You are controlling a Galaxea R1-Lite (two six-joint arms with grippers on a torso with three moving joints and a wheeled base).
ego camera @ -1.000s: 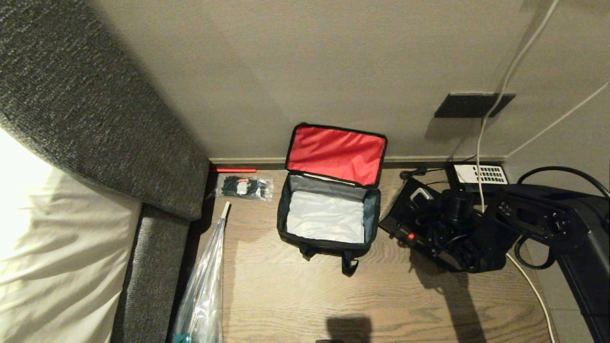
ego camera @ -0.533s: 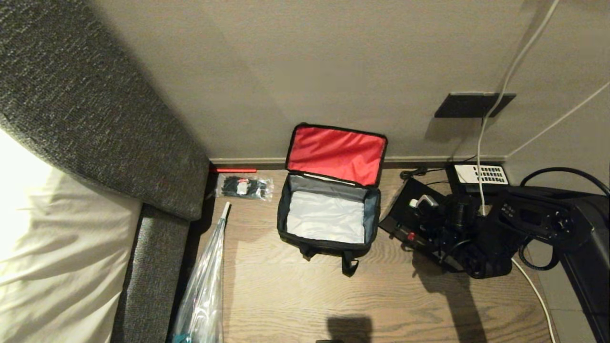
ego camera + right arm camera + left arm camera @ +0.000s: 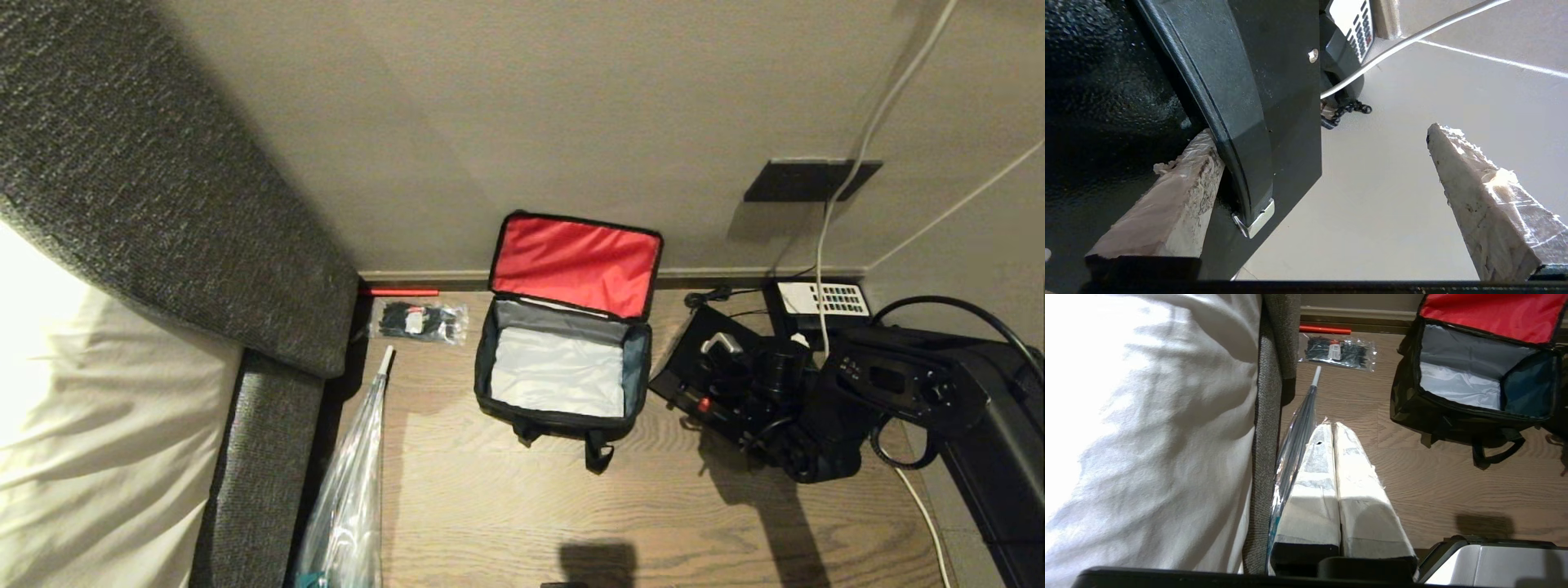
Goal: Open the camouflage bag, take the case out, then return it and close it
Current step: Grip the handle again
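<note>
The camouflage bag [image 3: 563,418] stands open on the wooden floor by the wall, its red lid lining [image 3: 575,263] leaning back and its pale grey inside bare; the left wrist view also shows the bag [image 3: 1437,416]. To its right lies the black case [image 3: 684,371], tilted, with a red clasp [image 3: 704,403]. My right gripper [image 3: 727,359] is over the case and open wide. In the right wrist view, one of its fingers [image 3: 1167,196] lies on the speckled case top beside the strap handle [image 3: 1229,122]; the other finger [image 3: 1486,196] is off the case. My left gripper [image 3: 1331,426] is shut and parked.
A black telephone with white keypad [image 3: 820,300] and a white cable [image 3: 849,180] sit behind the case. A clear packet of black items [image 3: 418,320] lies left of the bag. A wrapped umbrella [image 3: 351,482], grey upholstered frame [image 3: 163,204] and white bedding [image 3: 90,441] fill the left.
My right arm has shifted a little nearer and its wrist has turned over the case. The gripper stays open. The bag and case have not moved.
</note>
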